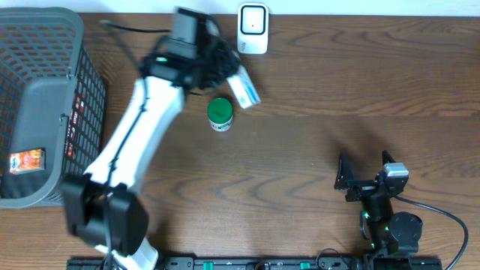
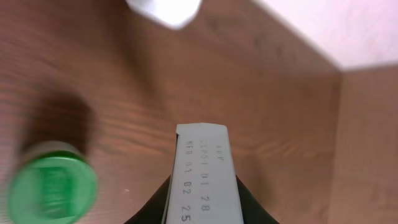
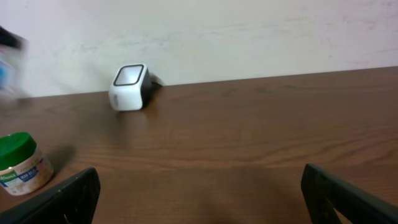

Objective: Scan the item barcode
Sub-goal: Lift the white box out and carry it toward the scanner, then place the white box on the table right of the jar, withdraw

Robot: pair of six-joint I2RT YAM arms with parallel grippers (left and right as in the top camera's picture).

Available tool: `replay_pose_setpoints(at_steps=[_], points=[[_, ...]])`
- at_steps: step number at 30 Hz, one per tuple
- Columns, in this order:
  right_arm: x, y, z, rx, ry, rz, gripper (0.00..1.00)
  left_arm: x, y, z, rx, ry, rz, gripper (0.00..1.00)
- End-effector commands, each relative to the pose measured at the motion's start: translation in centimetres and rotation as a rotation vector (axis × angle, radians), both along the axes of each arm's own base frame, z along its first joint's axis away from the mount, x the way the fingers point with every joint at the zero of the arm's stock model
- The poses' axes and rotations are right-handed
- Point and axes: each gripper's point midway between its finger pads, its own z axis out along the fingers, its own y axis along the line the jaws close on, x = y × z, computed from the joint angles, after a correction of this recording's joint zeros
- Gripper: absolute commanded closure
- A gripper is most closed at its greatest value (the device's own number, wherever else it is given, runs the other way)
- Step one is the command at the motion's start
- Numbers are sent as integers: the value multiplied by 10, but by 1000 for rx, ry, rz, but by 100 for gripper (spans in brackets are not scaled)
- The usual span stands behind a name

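Tabletop (image 1: 337, 90) of dark wood grain meets a pale wall (image 3: 249, 31). Our left pincer (image 1: 231, 75) is nipped narrowly on a small white-and-blue box (image 1: 245, 90), with the white barcode scanner (image 1: 253, 28) near ahead of it and a green-lidded jar (image 1: 220, 114) just beside. Only the left wrist view shows us the box's stamped "01 28" and "01 02 25", only the overhead the grey basket (image 1: 82, 82) well to the left of it, and our right pincer (image 1: 364, 171), well apart, gapes wide and empty.

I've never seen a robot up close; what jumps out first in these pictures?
The white left arm stretches across the wooden table, holding a small white-and-blue box near the white barcode scanner at the far edge. On the table nearby stands a green-lidded jar, and a grey mesh basket fills the left corner.
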Motion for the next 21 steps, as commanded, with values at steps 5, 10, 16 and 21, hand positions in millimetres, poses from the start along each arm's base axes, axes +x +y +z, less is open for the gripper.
replay_pose_setpoints(at_steps=[5, 10, 16, 21], points=[[0, 2, -1, -14, 1, 11, 1, -18, -71, -60, 40, 71, -139, 73], [0, 2, -1, -14, 1, 11, 1, -35, -109, -105, 70, 124, -218, 73], [0, 2, -1, -14, 1, 11, 1, -52, -137, -152, 101, 172, -279, 73], [0, 2, -1, -14, 1, 11, 1, -56, -140, -166, 115, 190, -291, 73]])
